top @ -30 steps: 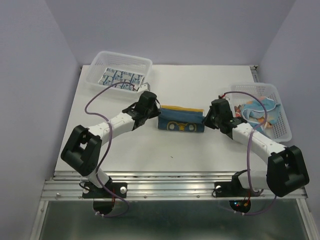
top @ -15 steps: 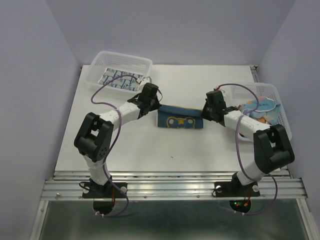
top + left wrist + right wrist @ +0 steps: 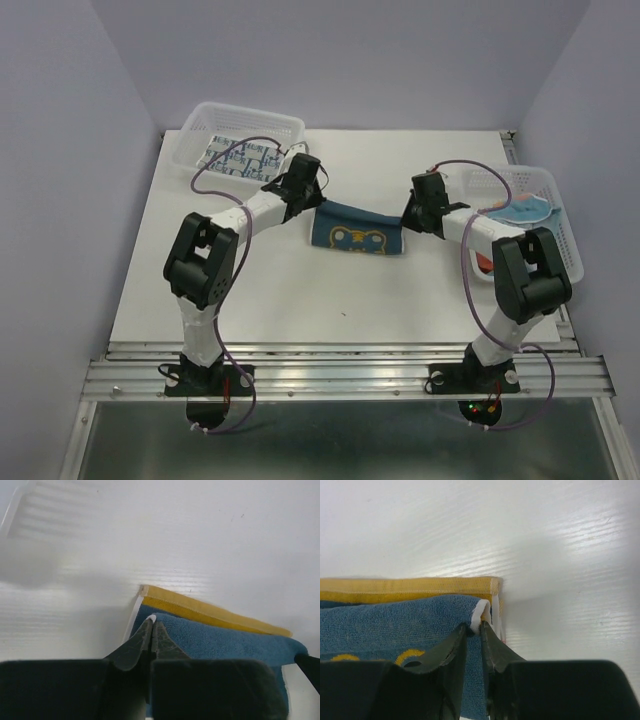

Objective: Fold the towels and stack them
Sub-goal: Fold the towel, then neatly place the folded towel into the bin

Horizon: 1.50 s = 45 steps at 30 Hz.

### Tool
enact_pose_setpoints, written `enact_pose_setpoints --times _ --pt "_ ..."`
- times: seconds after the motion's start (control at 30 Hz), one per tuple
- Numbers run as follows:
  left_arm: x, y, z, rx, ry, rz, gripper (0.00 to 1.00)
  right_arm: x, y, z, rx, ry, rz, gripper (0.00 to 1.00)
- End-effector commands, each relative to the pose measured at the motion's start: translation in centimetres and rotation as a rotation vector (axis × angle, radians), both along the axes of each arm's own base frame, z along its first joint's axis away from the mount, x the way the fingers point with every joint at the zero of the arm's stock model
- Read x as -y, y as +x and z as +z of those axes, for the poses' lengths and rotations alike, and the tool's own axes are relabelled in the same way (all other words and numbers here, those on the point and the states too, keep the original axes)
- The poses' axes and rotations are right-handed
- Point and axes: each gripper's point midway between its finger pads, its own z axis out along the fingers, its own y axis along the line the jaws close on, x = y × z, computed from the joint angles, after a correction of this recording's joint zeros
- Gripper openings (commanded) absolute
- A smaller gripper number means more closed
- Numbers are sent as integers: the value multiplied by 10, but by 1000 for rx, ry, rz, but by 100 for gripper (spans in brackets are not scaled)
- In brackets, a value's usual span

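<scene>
A navy towel [image 3: 355, 232] with a yellow print lies folded at the table's middle, between both grippers. My left gripper [image 3: 312, 207] is shut on its left top corner, and in the left wrist view the gripper [image 3: 151, 623] pinches the blue layer [image 3: 225, 640] over a yellow layer [image 3: 210, 611]. My right gripper [image 3: 405, 220] holds the right top corner. In the right wrist view its tips [image 3: 480, 626] stand slightly parted, with the white hem of the blue layer [image 3: 395, 625] between them above a yellow edge [image 3: 410, 589]. More towels [image 3: 525, 215] lie in the right basket, and a blue-and-white towel [image 3: 238, 158] in the left basket.
A white mesh basket [image 3: 200, 125] stands at the back left, close behind my left wrist. A second white basket [image 3: 570, 250] stands at the right edge, beside my right arm. Purple cables loop over both arms.
Both grippers have carried the towel's upper layer away from the bases, over most of the yellow strip at the back. The right jaws have parted a little.
</scene>
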Motion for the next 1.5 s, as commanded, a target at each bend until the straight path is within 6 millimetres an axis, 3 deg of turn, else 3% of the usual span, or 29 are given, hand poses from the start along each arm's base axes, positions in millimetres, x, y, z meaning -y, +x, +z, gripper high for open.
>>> enact_pose_setpoints --times 0.0,0.03,0.07,0.1,0.17,0.23,0.37,0.4,0.47,0.5,0.57,0.63,0.8,0.97,1.3,1.47 --pt "3 15 16 27 27 -33 15 -3 30 33 100 18 2 24" --pt "5 16 19 30 29 -41 23 -3 30 34 99 17 4 26" --pt "4 17 18 27 34 -42 46 -3 30 36 100 15 1 30" --pt "4 17 17 25 44 -45 53 -2 30 37 101 11 -3 33" --pt "4 21 23 38 62 -61 95 3 29 43 106 -1 -18 38" --pt "5 19 32 48 64 -79 97 3 25 52 112 -2 -8 57" --pt "3 5 38 63 70 -139 98 -3 6 60 123 28 63 79" --pt "-2 -7 33 54 76 -156 98 -5 1 62 132 40 82 100" --pt "1 -16 30 69 51 -199 99 -10 -17 54 119 69 131 100" --pt "-3 -28 19 45 63 -221 99 -13 -22 66 156 91 152 100" --pt "1 -30 14 60 41 -244 99 -18 -41 57 136 131 190 100" --pt "4 -36 1 25 38 -273 99 -24 -57 62 155 176 230 100" --pt "4 -33 -21 -11 62 -273 95 -25 -78 71 193 213 256 100" --pt "-4 -26 -52 -69 144 -247 88 -24 -87 82 221 220 270 100" --pt "13 -33 -80 -128 191 -312 83 -21 -91 85 232 213 270 100" --pt "1 -30 -97 -165 350 -221 82 -16 -92 83 233 196 246 100"
